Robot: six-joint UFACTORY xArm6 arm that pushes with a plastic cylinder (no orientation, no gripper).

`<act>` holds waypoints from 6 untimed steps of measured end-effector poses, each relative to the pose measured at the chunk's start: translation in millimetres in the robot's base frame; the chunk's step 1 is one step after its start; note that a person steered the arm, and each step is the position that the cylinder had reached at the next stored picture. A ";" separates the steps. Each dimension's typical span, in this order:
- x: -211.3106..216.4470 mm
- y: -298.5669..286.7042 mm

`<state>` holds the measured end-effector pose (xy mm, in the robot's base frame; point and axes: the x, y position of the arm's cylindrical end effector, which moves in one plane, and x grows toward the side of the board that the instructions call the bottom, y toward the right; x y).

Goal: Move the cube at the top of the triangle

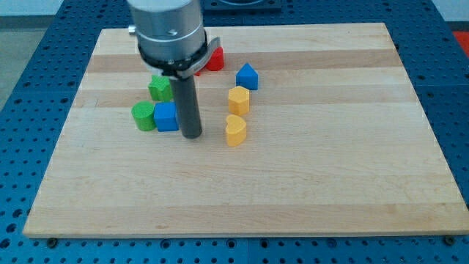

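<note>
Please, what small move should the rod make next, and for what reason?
Probably a short slide of my tip around to the bottom side of the blue cube. My tip now stands just at the cube's right edge, and the blue triangle lies up and right. Pushing from here would send the cube left, into the green block.

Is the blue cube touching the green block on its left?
Touching. In the camera view the blue cube and the green block sit flush, no board showing between them.
</note>
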<state>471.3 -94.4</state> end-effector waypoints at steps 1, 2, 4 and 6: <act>4.9 -48.1; -38.0 -47.0; -109.0 -22.3; -84.2 -13.4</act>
<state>387.2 -107.8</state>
